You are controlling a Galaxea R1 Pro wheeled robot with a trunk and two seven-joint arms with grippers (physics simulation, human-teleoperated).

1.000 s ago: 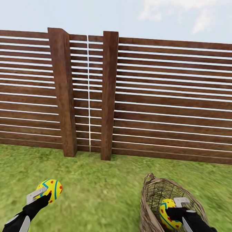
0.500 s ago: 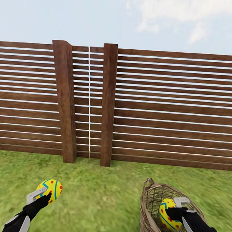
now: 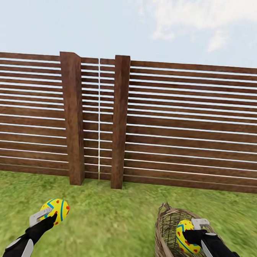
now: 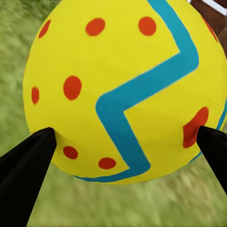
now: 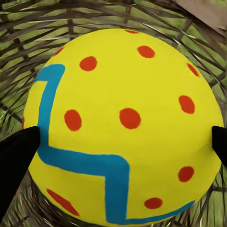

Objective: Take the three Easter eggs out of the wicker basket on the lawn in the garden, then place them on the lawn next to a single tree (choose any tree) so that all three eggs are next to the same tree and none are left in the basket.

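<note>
My left gripper (image 3: 50, 215) is shut on a yellow Easter egg (image 3: 55, 210) with a blue zigzag and red dots, held above the lawn (image 3: 110, 219) at the lower left. The same egg (image 4: 123, 90) sits between the black fingertips (image 4: 28, 161) in the left wrist view. My right gripper (image 3: 190, 234) is shut on a second egg (image 3: 186, 236) inside the mouth of the wicker basket (image 3: 165, 238), which hangs around it at the lower right. In the right wrist view that egg (image 5: 123, 123) has basket weave (image 5: 94, 14) behind it. A third egg is hidden. No tree is in view.
A brown horizontal-slat fence (image 3: 190, 125) runs across the view just beyond the grass, with two thick posts (image 3: 118, 120) near the middle, the left one (image 3: 72, 117) leaning. Pale sky lies above it.
The whole head view has shifted: fence and grass sit lower in the picture, with more sky above. Both grippers and their eggs keep the same places in the picture.
</note>
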